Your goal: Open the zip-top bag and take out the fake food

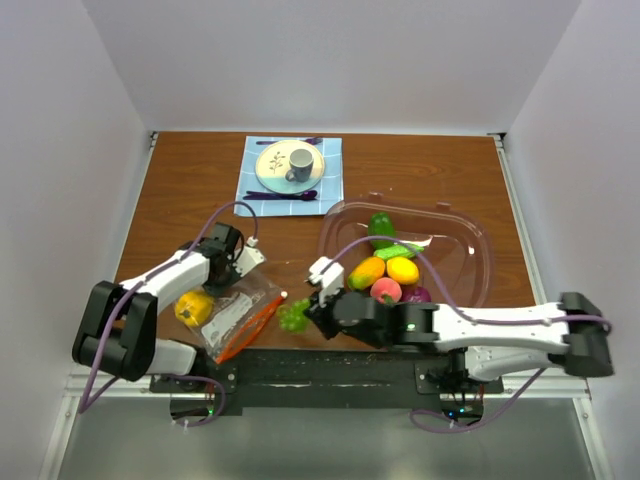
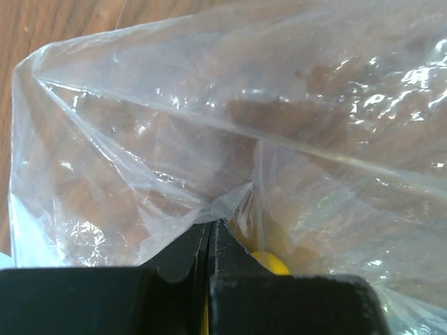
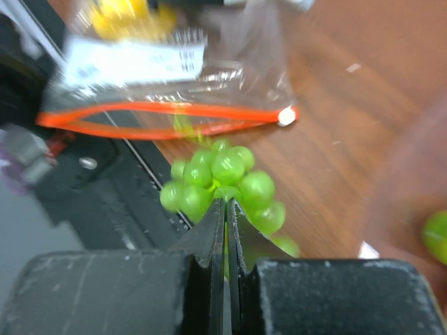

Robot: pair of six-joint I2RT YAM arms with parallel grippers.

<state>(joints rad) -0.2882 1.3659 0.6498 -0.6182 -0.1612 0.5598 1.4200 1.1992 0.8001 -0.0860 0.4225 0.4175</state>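
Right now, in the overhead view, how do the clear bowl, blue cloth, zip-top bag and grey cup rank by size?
Largest to smallest:
1. clear bowl
2. blue cloth
3. zip-top bag, crumpled, so somewhat smaller than the cloth as it lies
4. grey cup, clearly the smallest

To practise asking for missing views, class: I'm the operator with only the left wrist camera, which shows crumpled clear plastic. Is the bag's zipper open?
Observer: Yes. The right wrist view shows the zip-top bag's orange-red zipper strip parted into a loop.
Operator: Is anything out yet?
Observer: The right gripper is shut on the grape bunch, right at that mouth.
Operator: Is anything inside?
Observer: From above, a yellow piece shows through the plastic at the closed end.
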